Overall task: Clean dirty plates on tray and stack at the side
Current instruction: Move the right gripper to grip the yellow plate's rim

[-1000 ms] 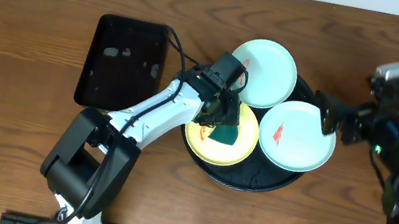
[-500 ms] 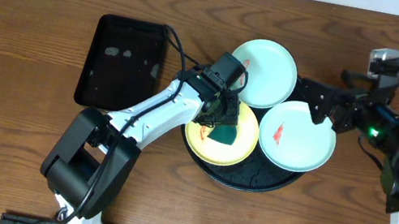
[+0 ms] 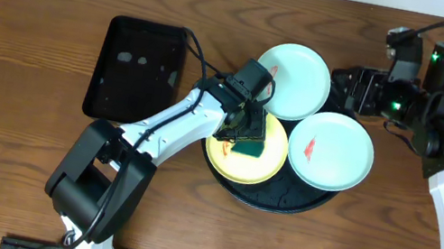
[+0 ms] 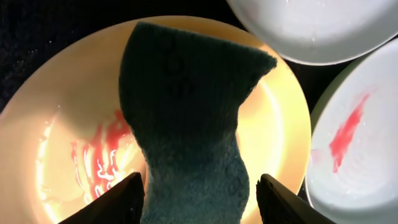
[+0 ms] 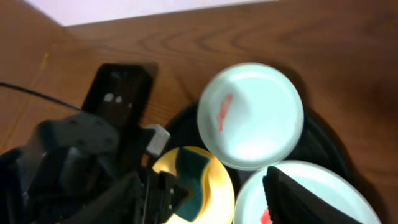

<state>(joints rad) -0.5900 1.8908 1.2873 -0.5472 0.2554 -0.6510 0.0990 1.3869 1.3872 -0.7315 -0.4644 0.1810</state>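
Three red-smeared round plastic plates (image 3: 331, 153) sit unstacked on the round black tray (image 3: 263, 203); left gripper (image 4: 199, 193) straddles a green sponge (image 4: 186, 106) on the yellow plate (image 4: 273, 143), grip unclear; right gripper (image 5: 202, 193) gapes empty.

Left wrist view: my left pincer (image 4: 199, 186) shows only two dark fingertips (image 4: 118, 202), cut off by the bottom edge. The lower end of the dark green sponge (image 4: 186, 112) between them is cut off too; whether they press it I cannot tell. The sponge hides the middle of the pale yellow round plastic plate (image 4: 62, 124). One pale mint-blue plate (image 4: 311, 25) is cropped by the top edge, a second mint-blue plate (image 4: 354, 143) by the right edge.

Overhead: my left arm (image 3: 176, 123) covers part of the yellow plate, and the plates hide most of the large round black tray (image 3: 271, 199).

Right wrist view: my right pincer (image 5: 202, 183) is two dark blurs, apart, cropped at the bottom.
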